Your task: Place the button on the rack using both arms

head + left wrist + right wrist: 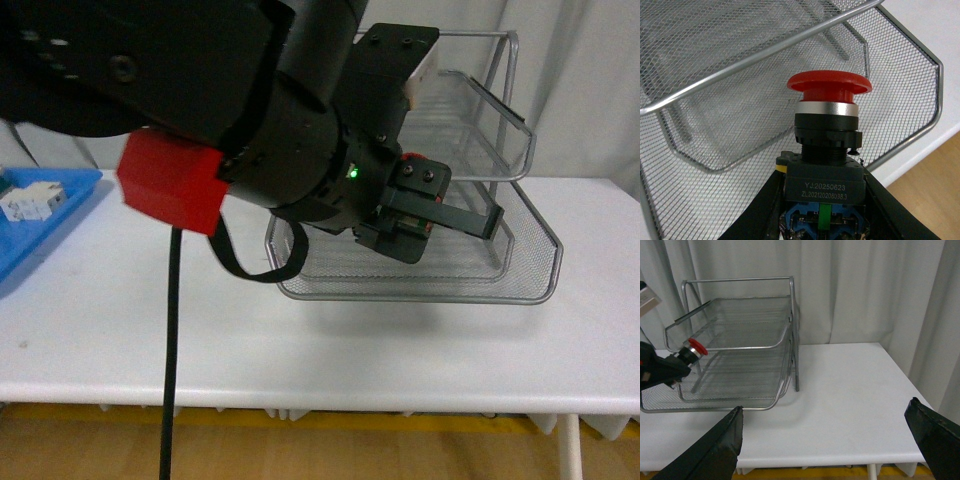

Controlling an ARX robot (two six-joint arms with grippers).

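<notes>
The button (829, 82) has a red mushroom cap, a silver ring and a black-and-blue body. My left gripper (822, 202) is shut on its body. It holds the button in the air over the lowest tray of the silver wire-mesh rack (740, 105), just below the front rim of the tray above. In the front view my left gripper (418, 205) hides most of the button, in front of the rack (500, 150). The right wrist view shows the button (697, 347) at the rack (745, 340). My right gripper (825, 445) is open and empty short of the white table, right of the rack.
A flat blue tray (55, 225) with a white blocky component (30, 200) lies at the table's left. My left arm's red housing (170, 185) and black cable (170, 350) fill the near left. The white table (350, 350) ends close in front. Curtains hang behind.
</notes>
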